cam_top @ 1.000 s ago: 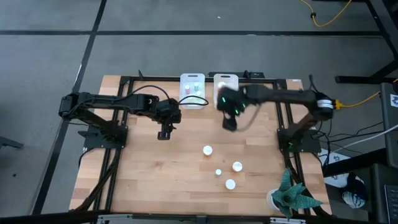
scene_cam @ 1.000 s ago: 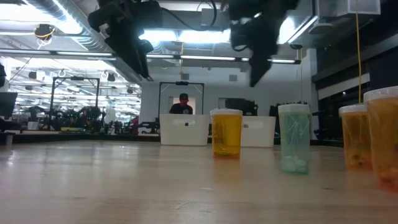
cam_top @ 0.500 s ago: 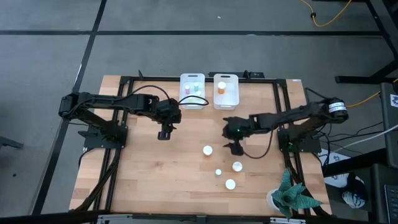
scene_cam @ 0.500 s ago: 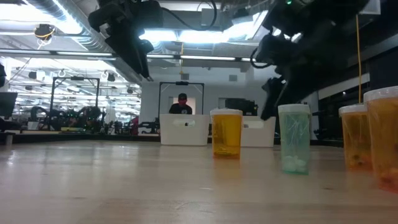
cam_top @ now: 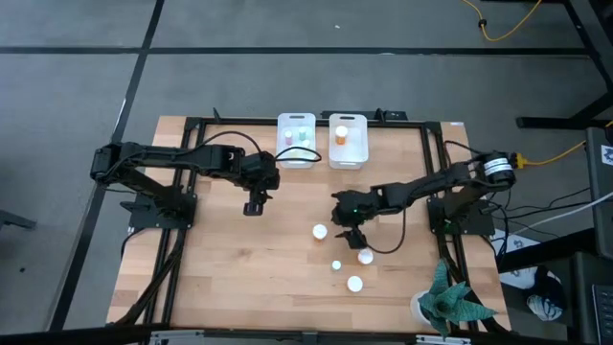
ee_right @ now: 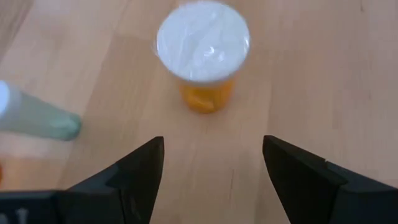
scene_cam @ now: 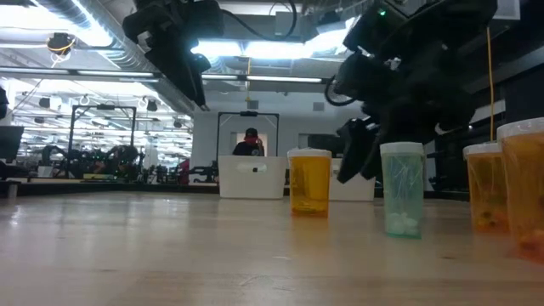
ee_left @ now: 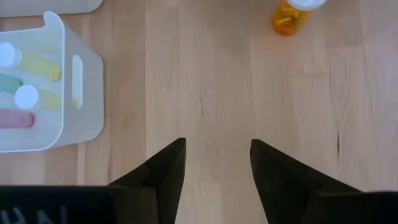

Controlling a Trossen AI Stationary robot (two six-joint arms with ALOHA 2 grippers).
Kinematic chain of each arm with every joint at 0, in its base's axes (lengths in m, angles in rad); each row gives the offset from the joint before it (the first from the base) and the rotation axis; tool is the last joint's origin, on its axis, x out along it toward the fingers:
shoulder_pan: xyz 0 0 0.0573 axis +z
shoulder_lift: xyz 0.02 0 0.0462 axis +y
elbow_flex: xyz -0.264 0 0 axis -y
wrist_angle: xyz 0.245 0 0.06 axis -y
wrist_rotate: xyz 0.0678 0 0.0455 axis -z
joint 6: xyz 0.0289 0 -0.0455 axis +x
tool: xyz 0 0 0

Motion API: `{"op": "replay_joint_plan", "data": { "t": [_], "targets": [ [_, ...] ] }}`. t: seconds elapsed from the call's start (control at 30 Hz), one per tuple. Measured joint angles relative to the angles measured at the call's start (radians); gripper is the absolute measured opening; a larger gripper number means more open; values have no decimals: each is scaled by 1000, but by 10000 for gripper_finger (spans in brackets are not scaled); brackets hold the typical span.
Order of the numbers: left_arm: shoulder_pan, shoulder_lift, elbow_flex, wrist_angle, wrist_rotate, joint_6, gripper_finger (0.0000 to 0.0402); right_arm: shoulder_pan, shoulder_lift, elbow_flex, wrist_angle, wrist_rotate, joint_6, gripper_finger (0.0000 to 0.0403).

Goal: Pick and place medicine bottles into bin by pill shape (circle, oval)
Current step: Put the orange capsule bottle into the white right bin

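Observation:
Several white-capped medicine bottles stand upright on the wooden table: an orange one [cam_top: 320, 232] [ee_right: 203, 53] [scene_cam: 309, 181], a green one [cam_top: 336, 265] [ee_right: 37, 118] [scene_cam: 402, 189], and two more [cam_top: 365, 256] [cam_top: 355, 284]. My right gripper [cam_top: 349, 234] [ee_right: 211, 162] [scene_cam: 355, 158] is open and empty, low, just right of the orange bottle and apart from it. My left gripper [cam_top: 254, 205] [ee_left: 217, 149] is open and empty, held high over bare table to the left of the bottles.
Two white bins stand at the table's far edge: the left one [cam_top: 297, 140] [ee_left: 74, 81] holds pastel bottles lying down, the right one [cam_top: 348, 140] holds an orange bottle. A potted plant [cam_top: 450, 302] stands at the near right corner. In the low view a person shows far behind the table.
My right gripper has swung from beside the right bin toward the table's near edge and gone down, and now hangs low beside the orange bottle. The bottles on the table have stayed in place.

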Motion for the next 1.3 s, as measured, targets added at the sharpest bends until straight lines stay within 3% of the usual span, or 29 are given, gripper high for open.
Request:
{"op": "replay_joint_plan", "data": {
  "t": [0.33,0.63,0.97,1.3],
  "targets": [
    [0,0,0,2,0,-2,171,3,130,105,30,-1,-36,275],
    [0,0,0,2,0,2,171,2,137,130,87,-61,-42,275],
    [0,0,0,4,0,3,171,2,147,130,115,-46,-27,272],
    [0,0,0,5,0,4,171,2,149,130,128,-34,1,194]
  ]
}}
